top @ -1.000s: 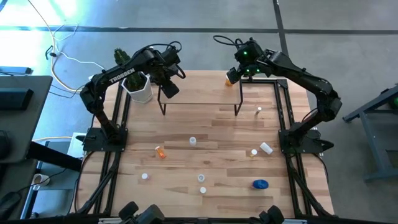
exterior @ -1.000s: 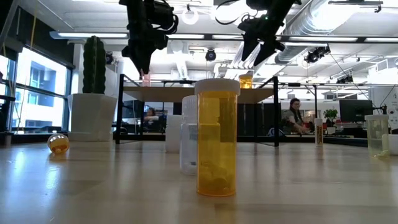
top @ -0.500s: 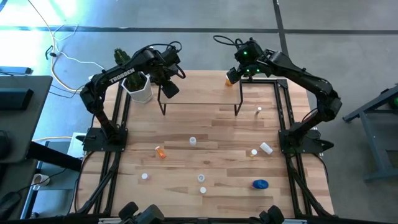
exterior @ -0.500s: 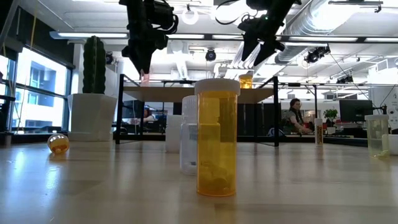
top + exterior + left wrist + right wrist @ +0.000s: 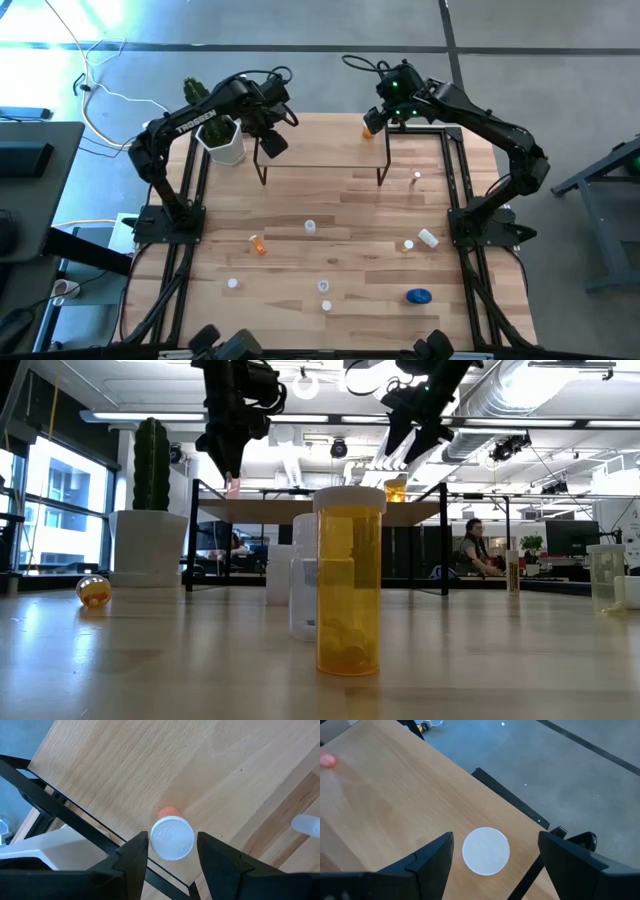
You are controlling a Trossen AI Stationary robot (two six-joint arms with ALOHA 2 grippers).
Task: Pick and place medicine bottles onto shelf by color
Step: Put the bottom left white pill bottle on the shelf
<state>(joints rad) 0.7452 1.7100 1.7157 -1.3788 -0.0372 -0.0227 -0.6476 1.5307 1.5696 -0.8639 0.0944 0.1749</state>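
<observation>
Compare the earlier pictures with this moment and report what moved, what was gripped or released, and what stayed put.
The right hand, open above the orange bottle on the shelf, has stayed in place. The left hand stands over the pink bottle at the shelf's other end, fingers clear of its cap; no visible shift there. Both bottles stand as before, and the loose bottles on the table and the cactus pot have not moved.

At the upper middle of the frame the shelf [image 5: 320,150] stands on black legs. The left gripper [image 5: 268,128] hangs over its left end, beside the white pot [image 5: 225,141]; the right gripper [image 5: 383,115] hangs over an orange bottle [image 5: 368,128] at its right end. Lower down, small bottles lie scattered, including a blue bottle [image 5: 418,296].
</observation>
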